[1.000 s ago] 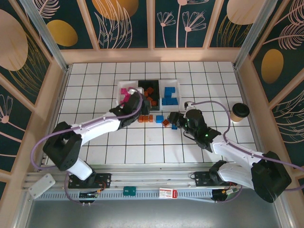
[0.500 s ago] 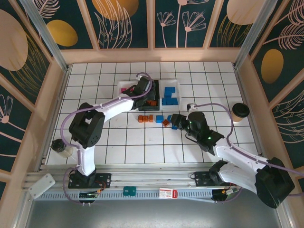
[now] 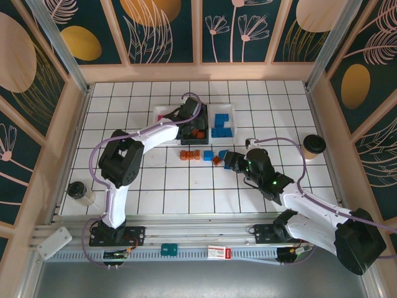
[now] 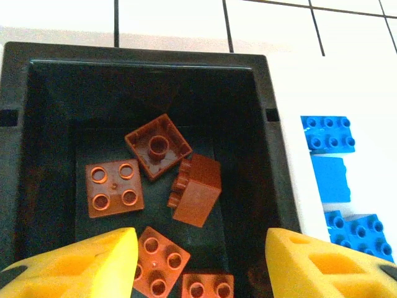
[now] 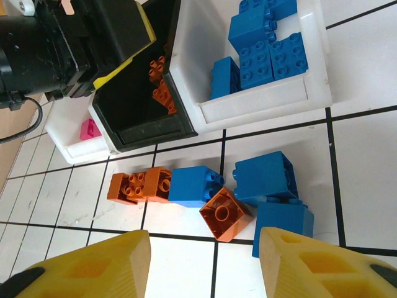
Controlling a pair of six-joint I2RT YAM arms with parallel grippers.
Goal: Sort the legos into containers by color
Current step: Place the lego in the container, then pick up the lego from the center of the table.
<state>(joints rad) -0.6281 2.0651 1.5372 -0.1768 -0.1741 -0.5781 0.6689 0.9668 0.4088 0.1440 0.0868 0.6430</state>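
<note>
Nearest, right gripper (image 5: 201, 251) with jaws apart and empty, poised over loose legos (image 5: 192, 185) (orange and blue) lying just on the near side of the black bin (image 4: 186, 59). Farther, left gripper (image 4: 201, 261) directly above that bin, fingers spread wide, holding nothing, with orange legos (image 4: 158, 146) inside it.

A laboratory robot cell is indicated: a white tiled tabletop (image 3: 186, 192) is seen beneath the left gripper (image 3: 192, 127) and right gripper (image 3: 225, 159), wood-framed leaf-print panels (image 3: 161, 31) beyond them, and an aluminium mounting rail (image 3: 186, 237) on the near side.
</note>
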